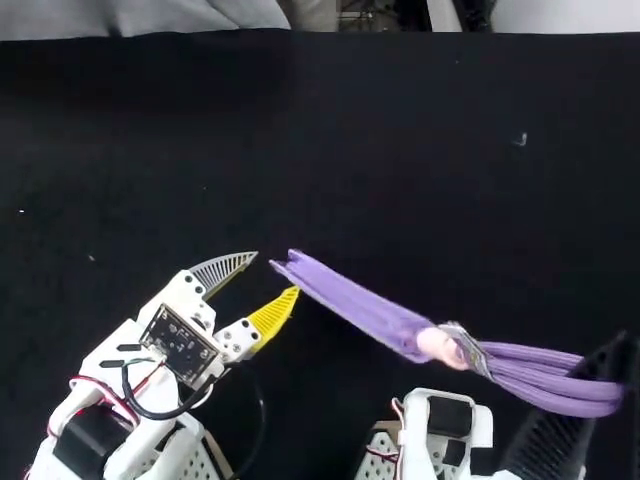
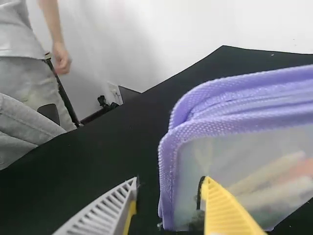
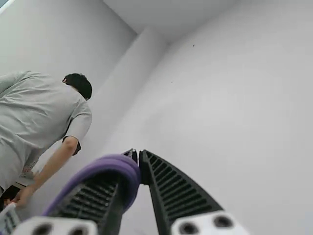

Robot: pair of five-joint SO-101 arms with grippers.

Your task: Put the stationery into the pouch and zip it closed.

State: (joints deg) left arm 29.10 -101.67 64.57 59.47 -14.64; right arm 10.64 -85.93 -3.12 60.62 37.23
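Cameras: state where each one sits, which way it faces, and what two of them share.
High view: fixed above the table, looking down; both arms at the near edge, left fingers open beside the pouch.
Left wrist view: on the left arm, facing along the table, past its fingers, at the pouch's clear side.
Right wrist view: on the right arm, tilted up at the wall; right fingers shut on the pouch.
Shared: high and left wrist both show the pouch end by the left fingers.

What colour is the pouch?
The pouch is lilac purple with a see-through side; the left wrist view shows it best.
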